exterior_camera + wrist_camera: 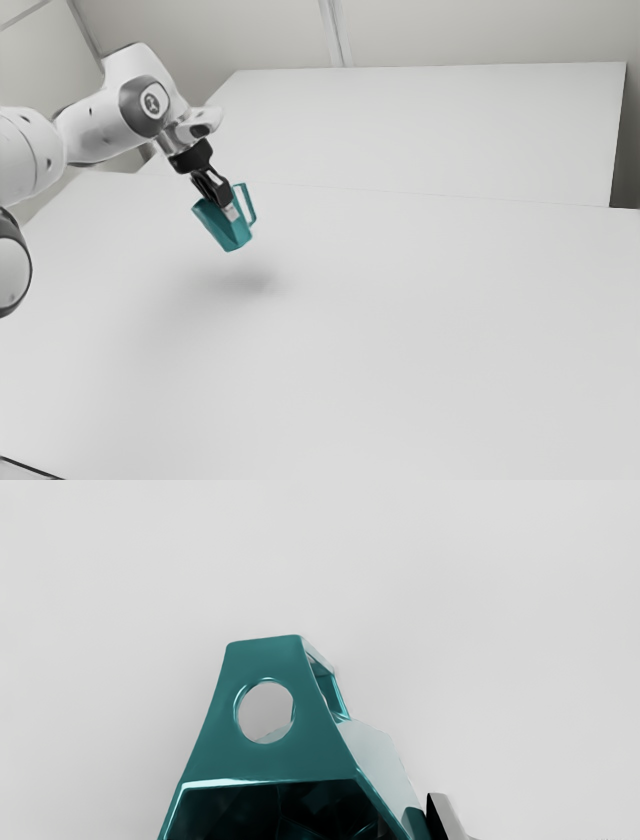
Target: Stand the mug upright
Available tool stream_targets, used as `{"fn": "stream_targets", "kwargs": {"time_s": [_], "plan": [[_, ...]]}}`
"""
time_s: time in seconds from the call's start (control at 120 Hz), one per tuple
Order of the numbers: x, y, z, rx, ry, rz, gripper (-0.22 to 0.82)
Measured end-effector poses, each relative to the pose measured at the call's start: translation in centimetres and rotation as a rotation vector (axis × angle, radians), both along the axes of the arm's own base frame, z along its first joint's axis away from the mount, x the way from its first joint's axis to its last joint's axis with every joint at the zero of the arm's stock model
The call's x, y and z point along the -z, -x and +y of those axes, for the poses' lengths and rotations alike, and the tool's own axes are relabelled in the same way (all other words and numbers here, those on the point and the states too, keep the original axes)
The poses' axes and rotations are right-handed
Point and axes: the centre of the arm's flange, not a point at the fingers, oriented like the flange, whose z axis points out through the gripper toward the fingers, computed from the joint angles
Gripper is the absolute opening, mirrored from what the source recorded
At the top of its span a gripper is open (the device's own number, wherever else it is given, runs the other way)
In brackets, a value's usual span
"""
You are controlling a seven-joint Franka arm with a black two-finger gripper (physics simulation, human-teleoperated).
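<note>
The white table (pixel 400 330) is the largest thing, spreading across the exterior view; beyond it stands a paler, upright-looking panel (pixel 420 130), with a light grey wall (pixel 480 30) behind; the white and grey arm (pixel 90 125) comes in from the exterior view's left and slopes down over the table to its black hand.

The teal mug (pixel 222 228) is off the table, in the air beneath the arm; a soft shadow (pixel 243 281) lies on the tabletop below it; the mug is tilted, its mouth up and turned toward the exterior view's left, its base down and toward the exterior view's right; it is thus not yet upright.

The black gripper (pixel 222 203) is at the mouth end of the mug, pointing down at a slant; its jaws are closed on the mug's side and bear its weight; in the wrist view one finger (pixel 446 814) lies against the outer wall, while the contact of the other is too hidden to make out.

The handle (pixel 250 203) is on the side toward the exterior view's right; in the wrist view the mouth is a dark, angular opening edged by a bright rim, and a flat teal piece reaches out from that rim, pierced by a round hole (pixel 266 712).
</note>
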Motion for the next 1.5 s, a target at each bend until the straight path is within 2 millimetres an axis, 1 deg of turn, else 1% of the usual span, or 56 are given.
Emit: {"fn": "stream_targets", "kwargs": {"time_s": [0.067,0.1,0.183,0.342,0.467,0.717,0.933,1.033,1.067,1.1,1.25,1.358,1.433,1.5], "plan": [[0.2,-0.3,-0.9,0.009,-0.109,-0.01,-0.17],[0.6,-0.4,-1.5,0.011,-0.154,-0.012,-0.17],[2.5,-0.1,-2.0,-0.015,-0.228,-0.014,-0.17],[5.8,1.0,-2.9,-0.09,-0.279,-0.033,-0.17],[7.9,1.6,-3.3,-0.156,-0.287,-0.063,-0.17],[9.5,1.7,-3.6,-0.271,-0.283,-0.1,-0.17],[10.5,2.0,-3.8,-0.338,-0.279,-0.093,-0.17],[10.6,2.0,-4.2,-0.357,-0.276,-0.093,-0.16],[10.6,2.0,-4.2,-0.362,-0.274,-0.093,-0.14],[10.6,2.0,-4.4,-0.366,-0.271,-0.092,-0.09],[10.4,1.9,-4.6,-0.387,-0.258,-0.093,0.22],[9.9,2.0,-4.6,-0.398,-0.252,-0.098,0.38],[8.7,2.1,-4.7,-0.404,-0.247,-0.111,0.44],[6.7,2.4,-4.8,-0.408,-0.241,-0.125,0.49]]}}
